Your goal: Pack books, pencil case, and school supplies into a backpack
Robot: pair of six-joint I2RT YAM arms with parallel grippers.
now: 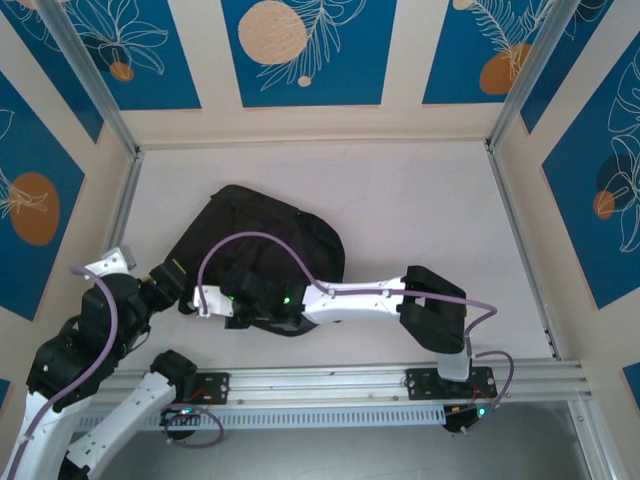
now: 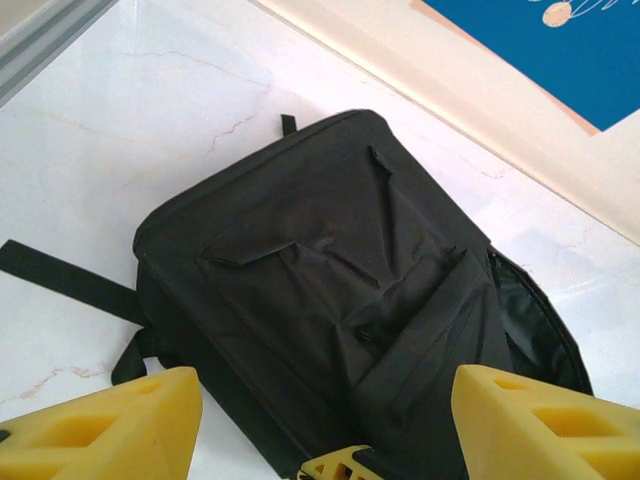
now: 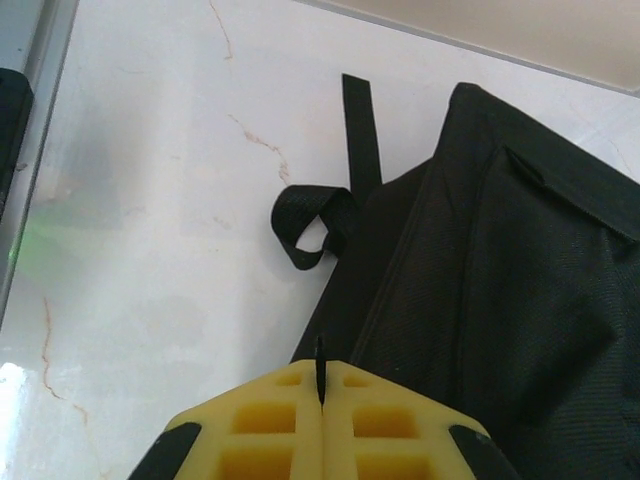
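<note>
1. Load position. The backpack (image 1: 275,235) lies flat on the tabletop (image 1: 420,190), left of centre. In the top view its long axis runs from far-left to near-right. Both claws are at its near-left side.

2. Left claw (image 2: 325,385): open, holding nothing. Its 2 fingers straddle the near end of the backpack, which lies straight ahead. A slack opening (image 2: 535,320) runs along the bag's right-hand edge.

3. Right claw (image 3: 320,400): closed, at the backpack's corner, just beside the strap loop (image 3: 310,225). A thin dark sliver shows between the pads (zip pull or fabric, cannot tell).

4. Governing relation. The right claw sits on the bag's edge, so any pull should probably follow the long axis, with the left claw bracing.
</note>
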